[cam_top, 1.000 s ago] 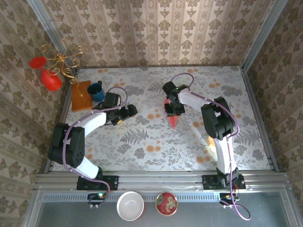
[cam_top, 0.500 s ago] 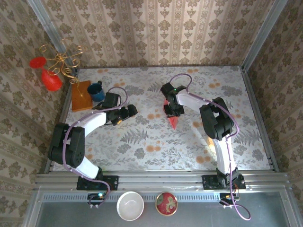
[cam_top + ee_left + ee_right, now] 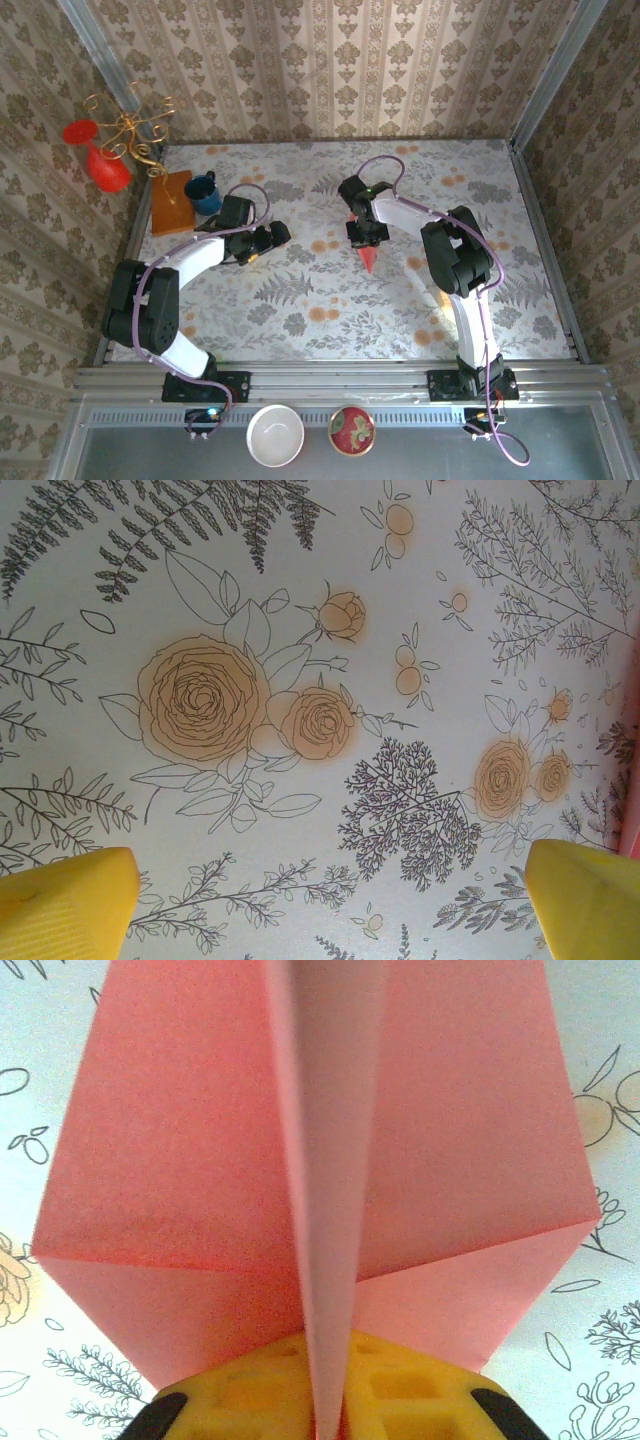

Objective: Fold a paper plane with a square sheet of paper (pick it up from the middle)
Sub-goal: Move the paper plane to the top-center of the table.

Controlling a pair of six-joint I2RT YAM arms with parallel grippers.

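The paper plane [image 3: 368, 257] is a salmon-pink pointed dart on the floral table [image 3: 300, 300], its tip toward the near side. My right gripper [image 3: 362, 232] sits over its far end. In the right wrist view the plane's wings [image 3: 190, 1160] spread flat and the centre ridge [image 3: 325, 1210] stands up between the yellow fingers [image 3: 250, 1395]. My right gripper [image 3: 330, 1405] is shut on that ridge. My left gripper [image 3: 272, 236] hovers left of the plane, open, with bare tablecloth between its yellow fingertips [image 3: 65, 900].
A blue mug [image 3: 204, 192] and an orange-brown board [image 3: 171, 203] stand at the far left, near a red vase [image 3: 108, 170] and a gold wire stand [image 3: 130, 128]. A white bowl [image 3: 275, 435] and a red bowl [image 3: 352, 430] sit below the table's near edge.
My right gripper has closed tighter on the plane's ridge. The left arm has not moved.
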